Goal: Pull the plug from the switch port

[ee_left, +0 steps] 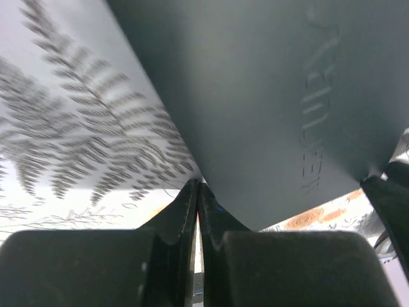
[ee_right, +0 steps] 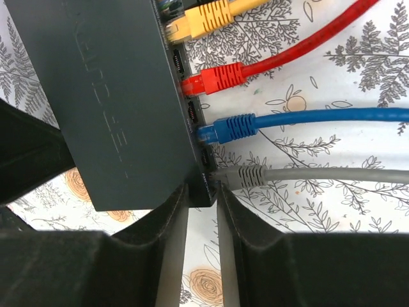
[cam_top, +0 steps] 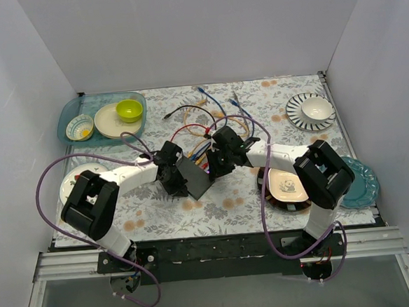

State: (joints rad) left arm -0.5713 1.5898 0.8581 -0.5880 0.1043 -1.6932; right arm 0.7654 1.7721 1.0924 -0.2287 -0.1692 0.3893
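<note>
The left gripper (ee_left: 199, 192) has its fingers (ee_left: 176, 217) pressed together with only a hairline slit between them. Their tips are at a plain corner of the switch (ee_right: 121, 96) and pinch nothing visible. The right gripper (ee_right: 201, 192) sits at the switch's socket corner, its fingers (ee_right: 246, 224) a narrow gap apart; whether they nip that corner I cannot tell. The switch lies between the two grippers, seemingly tilted in the top view. Just beyond the right fingertips the grey plug (ee_right: 241, 176) sits in the end port. The blue plug (ee_right: 230, 128), red plug (ee_right: 214, 80) and yellow plug (ee_right: 201, 19) follow along that edge, all seated. By my judgement nothing is pulled yet: gripping a plug, likely the grey, and drawing it out both remain.
</note>
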